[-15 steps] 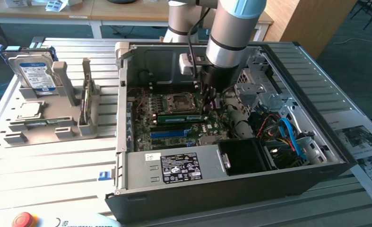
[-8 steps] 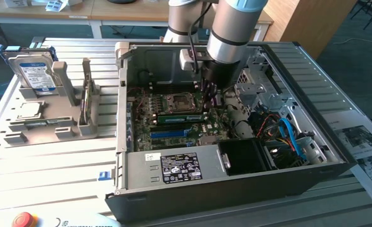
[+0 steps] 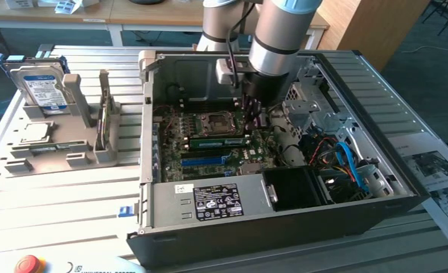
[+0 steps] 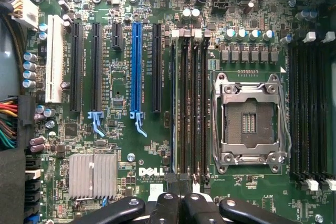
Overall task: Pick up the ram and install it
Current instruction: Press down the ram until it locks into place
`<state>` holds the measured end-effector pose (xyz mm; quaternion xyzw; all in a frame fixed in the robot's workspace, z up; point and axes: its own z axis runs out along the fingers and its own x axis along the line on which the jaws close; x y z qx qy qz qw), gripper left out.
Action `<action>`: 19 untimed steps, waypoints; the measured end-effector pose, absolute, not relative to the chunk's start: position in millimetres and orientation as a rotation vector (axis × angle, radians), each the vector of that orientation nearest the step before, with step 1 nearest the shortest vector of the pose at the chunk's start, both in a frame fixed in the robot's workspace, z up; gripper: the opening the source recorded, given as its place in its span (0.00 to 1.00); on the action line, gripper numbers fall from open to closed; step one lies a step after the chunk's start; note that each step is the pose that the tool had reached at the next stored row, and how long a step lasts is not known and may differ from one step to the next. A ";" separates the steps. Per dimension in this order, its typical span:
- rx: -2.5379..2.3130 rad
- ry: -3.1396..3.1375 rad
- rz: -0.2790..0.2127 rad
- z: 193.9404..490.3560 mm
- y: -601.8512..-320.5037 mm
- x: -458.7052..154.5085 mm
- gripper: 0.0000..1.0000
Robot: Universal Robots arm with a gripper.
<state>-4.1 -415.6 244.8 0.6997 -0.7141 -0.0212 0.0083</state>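
The ram (image 3: 217,142), a green stick with a pale label, stands on edge in a memory slot beside the CPU socket (image 3: 212,122) inside the open computer case. In the wrist view the ram (image 4: 174,108) shows edge-on as a thin line in the outermost slot of the bank next to the socket (image 4: 249,121). My gripper (image 3: 250,114) hangs just above the end of the ram at the exterior view's right. Its black fingers (image 4: 165,208) are pressed together, with nothing between them. I cannot tell whether the fingertips touch the ram.
The case walls (image 3: 151,131) and the drive cage (image 3: 315,108) hem the arm in. Blue and orange cables (image 3: 349,165) lie by the power supply (image 3: 216,202). A grey fixture (image 3: 57,153) outside the case holds a hard drive (image 3: 41,85) and a CPU (image 3: 34,132).
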 end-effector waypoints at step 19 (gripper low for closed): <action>2.186 -2.232 -0.066 244.5 -415.6 -31.4 0.11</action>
